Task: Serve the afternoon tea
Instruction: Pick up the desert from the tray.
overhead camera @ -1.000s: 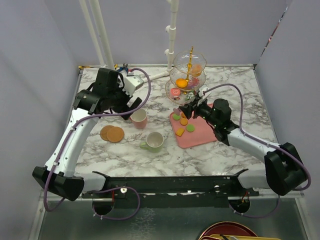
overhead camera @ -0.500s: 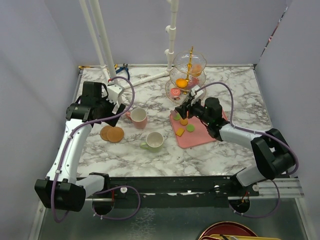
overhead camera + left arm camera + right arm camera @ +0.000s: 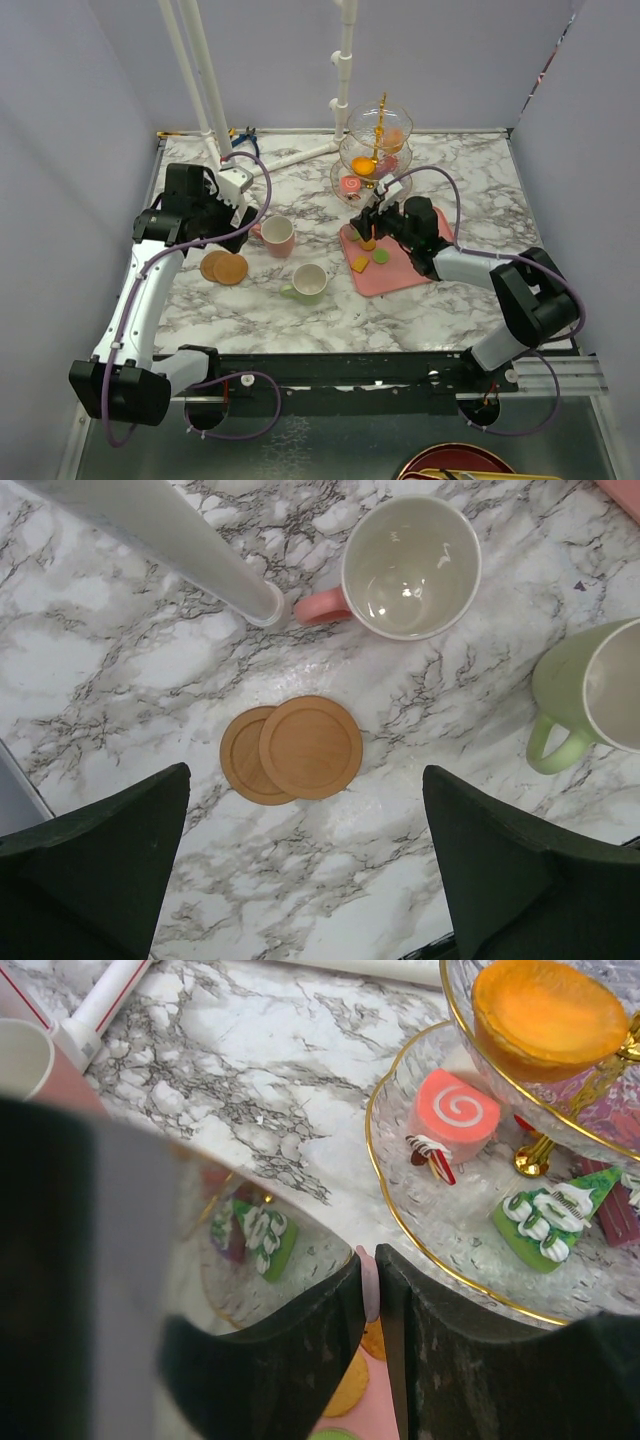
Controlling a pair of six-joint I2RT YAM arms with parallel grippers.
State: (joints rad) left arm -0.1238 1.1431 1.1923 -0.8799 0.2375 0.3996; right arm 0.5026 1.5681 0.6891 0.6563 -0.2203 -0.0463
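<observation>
The glass stand (image 3: 378, 150) sits at the far edge of the worktop (image 3: 520, 170); before it hangs the right gripper (image 3: 362, 222), fingers close-set, a pink sweet at their tips. The left gripper (image 3: 305, 780) gapes empty near the left edge, over two overlapping coasters (image 3: 295, 750).

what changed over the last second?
Left gripper drew back leftward, now open above the two coasters. Right arm's elbow swung inward; right gripper edged slightly left over the pink tray, beside the stand. No visible grasp or release. Pink mug, green mug, sweets unmoved, except the pink one at the right fingertips, which came down with the gripper.
</observation>
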